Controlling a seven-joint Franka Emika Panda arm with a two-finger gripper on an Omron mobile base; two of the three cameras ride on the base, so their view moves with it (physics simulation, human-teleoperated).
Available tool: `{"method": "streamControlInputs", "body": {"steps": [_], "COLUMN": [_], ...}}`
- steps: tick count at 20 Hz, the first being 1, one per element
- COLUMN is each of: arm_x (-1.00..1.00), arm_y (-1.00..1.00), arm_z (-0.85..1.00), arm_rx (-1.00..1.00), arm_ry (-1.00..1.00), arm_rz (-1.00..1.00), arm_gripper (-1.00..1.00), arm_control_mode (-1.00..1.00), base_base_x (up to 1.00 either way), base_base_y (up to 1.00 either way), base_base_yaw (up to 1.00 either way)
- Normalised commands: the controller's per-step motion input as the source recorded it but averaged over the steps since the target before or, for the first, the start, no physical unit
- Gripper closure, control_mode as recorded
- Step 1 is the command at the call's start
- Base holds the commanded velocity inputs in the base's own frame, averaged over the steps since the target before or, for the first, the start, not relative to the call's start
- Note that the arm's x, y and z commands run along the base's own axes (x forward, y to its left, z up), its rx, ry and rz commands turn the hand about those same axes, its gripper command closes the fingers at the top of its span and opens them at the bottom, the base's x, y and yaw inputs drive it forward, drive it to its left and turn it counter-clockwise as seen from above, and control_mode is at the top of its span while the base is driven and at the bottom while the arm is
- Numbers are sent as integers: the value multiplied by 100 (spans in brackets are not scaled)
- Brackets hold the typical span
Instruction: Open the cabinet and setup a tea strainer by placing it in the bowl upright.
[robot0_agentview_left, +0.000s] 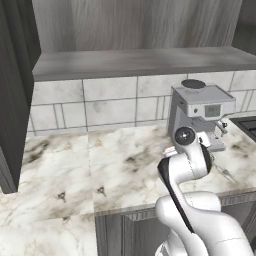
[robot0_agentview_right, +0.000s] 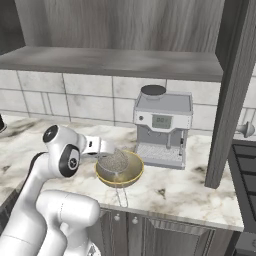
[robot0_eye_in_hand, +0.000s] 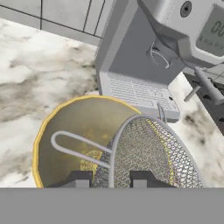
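Gripper (robot0_eye_in_hand: 107, 178) partly open around tea strainer (robot0_eye_in_hand: 148, 153); finger tips seen at the strainer's near rim in hand view. Strainer resting in bowl (robot0_eye_in_hand: 65, 131), mesh basket tilted, partly inside the bowl's rim on the side toward coffee machine (robot0_eye_in_hand: 144, 57). Thin wire handle loop lying across the bowl's inner surface in hand view. Contact between mesh and bowl floor: cannot tell.

Right base view: gripper (robot0_agentview_right: 102, 148) reaching sideways from the arm's wrist, strainer (robot0_agentview_right: 114, 161) sitting in the golden-olive bowl (robot0_agentview_right: 131, 176), a wire piece sticking out past the bowl's front edge over marble counter (robot0_agentview_right: 170, 192). Bowl just beside the coffee machine (robot0_agentview_right: 162, 131), at its front left corner.

Cabinet door (robot0_agentview_right: 234, 90) standing open at right, edge-on, dark grey wood grain. Left base view: bowl hidden behind the arm; coffee machine (robot0_agentview_left: 200, 112) against tiled wall (robot0_agentview_left: 100, 105), counter (robot0_agentview_left: 75, 170) in front, second open cabinet door (robot0_agentview_left: 15, 85) at left.
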Motion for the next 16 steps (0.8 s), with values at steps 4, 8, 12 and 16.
{"method": "streamControlInputs", "body": {"steps": [4,8,12,16], "arm_x": [3,8,13,1], "arm_y": [0,0,1,15], "arm_z": [-50,-57,-43,-43], "arm_rx": [-4,-7,-5,-4], "arm_ry": [-14,-7,1,8], "arm_rz": [-7,-5,-5,-4], "arm_gripper": [100,100,100,100], "arm_control_mode": [-100,-100,-100,-100], "base_base_x": [0,0,0,0], "base_base_y": [0,0,0,0], "base_base_yaw": [0,0,0,0]}}
